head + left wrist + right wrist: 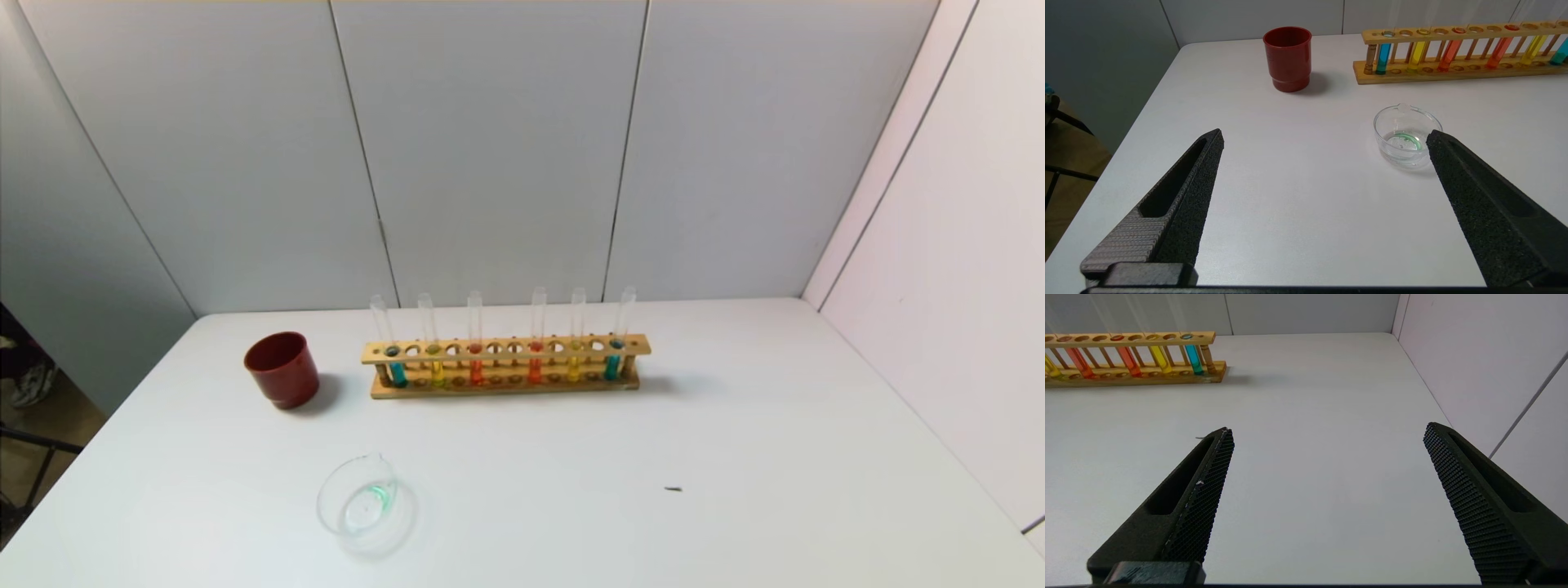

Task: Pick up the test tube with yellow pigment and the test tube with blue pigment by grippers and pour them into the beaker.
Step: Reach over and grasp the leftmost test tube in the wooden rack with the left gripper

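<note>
Two test tubes with yellow pigment (438, 373) (573, 369) and two with blue pigment (397, 373) (611, 367) stand upright in a wooden rack (506, 349) at the table's middle. The clear beaker (363, 502) sits in front of the rack on the left, with a faint green ring at its bottom. My left gripper (1326, 134) is open and empty, high over the table, with the beaker (1406, 136) just beyond one fingertip. My right gripper (1327, 428) is open and empty over bare table on the right, with a yellow tube (1159, 359) and a blue tube (1194, 359) farther off. Neither gripper shows in the head view.
A dark red cup (282, 369) stands left of the rack. Two orange-red tubes (476, 371) (535, 369) stand in the rack's middle. A small dark speck (673, 489) lies on the table at the right. Grey walls close the back and the right side.
</note>
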